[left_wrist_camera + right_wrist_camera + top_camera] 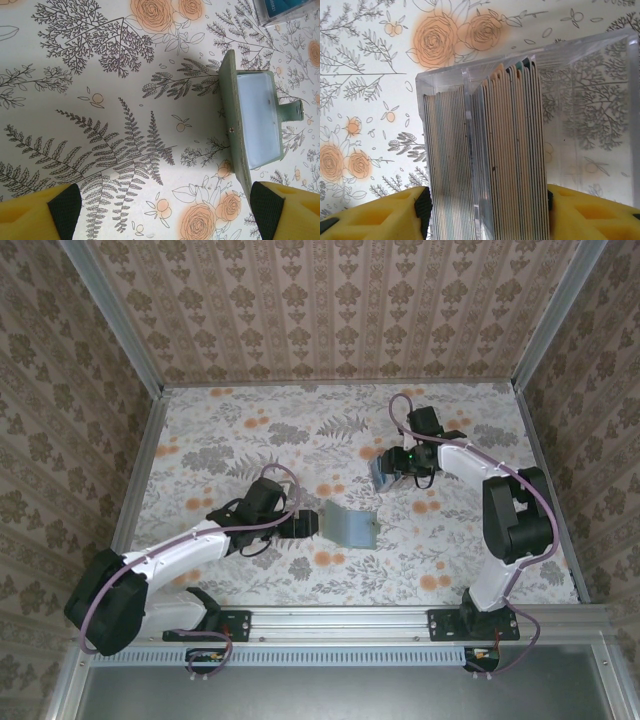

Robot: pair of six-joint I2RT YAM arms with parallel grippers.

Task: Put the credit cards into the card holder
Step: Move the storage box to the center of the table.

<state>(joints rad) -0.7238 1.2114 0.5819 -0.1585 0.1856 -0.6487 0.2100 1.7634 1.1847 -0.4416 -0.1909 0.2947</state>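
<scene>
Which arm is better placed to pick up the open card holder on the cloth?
Left. The left gripper is open and points at the card holder lying just ahead; the right gripper straddles the cards in the clear box, farther away.

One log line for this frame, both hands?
left hand: open, empty, grey-green card holder just ahead | right hand: astride cards in clear box, grip unclear | clear box: stacked cards on edge inside

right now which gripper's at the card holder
The left gripper: it hangs open near the card holder; the right gripper's fingers flank the cards in the clear box.
</scene>
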